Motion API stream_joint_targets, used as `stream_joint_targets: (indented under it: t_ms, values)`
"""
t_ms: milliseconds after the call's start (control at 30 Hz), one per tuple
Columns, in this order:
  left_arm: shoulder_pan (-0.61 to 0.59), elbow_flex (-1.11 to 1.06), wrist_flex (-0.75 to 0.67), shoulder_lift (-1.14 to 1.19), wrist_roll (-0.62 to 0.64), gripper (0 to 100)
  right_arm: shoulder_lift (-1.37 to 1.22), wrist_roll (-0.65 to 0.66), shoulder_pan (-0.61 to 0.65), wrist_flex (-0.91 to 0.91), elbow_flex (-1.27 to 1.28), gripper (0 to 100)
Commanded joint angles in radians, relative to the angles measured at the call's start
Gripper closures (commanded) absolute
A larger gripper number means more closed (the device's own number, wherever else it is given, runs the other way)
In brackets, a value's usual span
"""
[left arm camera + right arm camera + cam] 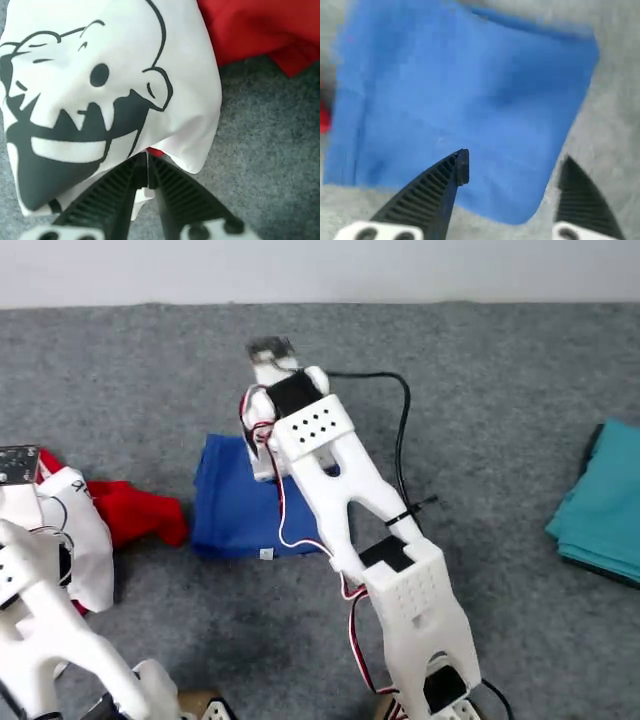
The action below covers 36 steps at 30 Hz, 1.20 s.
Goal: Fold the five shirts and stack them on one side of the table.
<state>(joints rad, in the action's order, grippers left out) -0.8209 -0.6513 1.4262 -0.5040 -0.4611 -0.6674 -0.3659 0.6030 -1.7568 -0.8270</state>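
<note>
the table (pixel 500 370) is covered in rough, matt grey felt, like carpet. the blue shirt (pixel 230 510), the red shirt (pixel 140 512) and the teal shirts (pixel 605 505) at the right edge are soft, matt cloth. the white shirt (pixel 100 75) is smooth cloth with a flat black print. the left arm (pixel 40 630) and right arm (pixel 420 590) are matt white plastic. the left gripper (pixel 148 164) and right gripper (pixel 515 165) have ribbed black plastic fingers.

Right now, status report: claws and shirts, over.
Left claw shut on white shirt. Right claw open over blue shirt. Red shirt crumpled beside white. Teal stack aside.
</note>
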Motion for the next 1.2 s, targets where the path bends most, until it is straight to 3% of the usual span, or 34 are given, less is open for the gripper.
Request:
stream_joint_targets:
  t_ms: [0, 100, 300, 400, 567, 833, 1167]
  values:
    - [-0.005, 0.015, -0.041, -0.032, -0.058, 98, -0.008, -0.141, -0.056, -0.019, 0.011, 60.6]
    - [-0.006, 0.038, -0.037, -0.026, -0.103, 98, -0.056, -0.193, -0.084, -0.015, 0.011, 54.9]
    - [-0.006, 0.056, -0.035, -0.026, -0.101, 98, -0.162, -0.241, -0.090, 0.062, 0.011, 55.0]
    - [-0.006, 0.056, -0.017, -0.026, -0.100, 98, -0.228, -0.249, -0.084, 0.090, 0.011, 59.6]
    - [-0.006, 0.058, 0.011, -0.032, -0.100, 98, -0.344, -0.227, -0.073, 0.090, 0.011, 75.3]
    - [-0.006, 0.058, 0.017, -0.031, -0.100, 98, -0.389, -0.037, -0.119, -0.036, -0.074, 99.8]
    - [-0.006, 0.058, 0.018, -0.032, -0.100, 98, -0.214, 0.397, -0.340, -0.042, 0.063, 99.0]
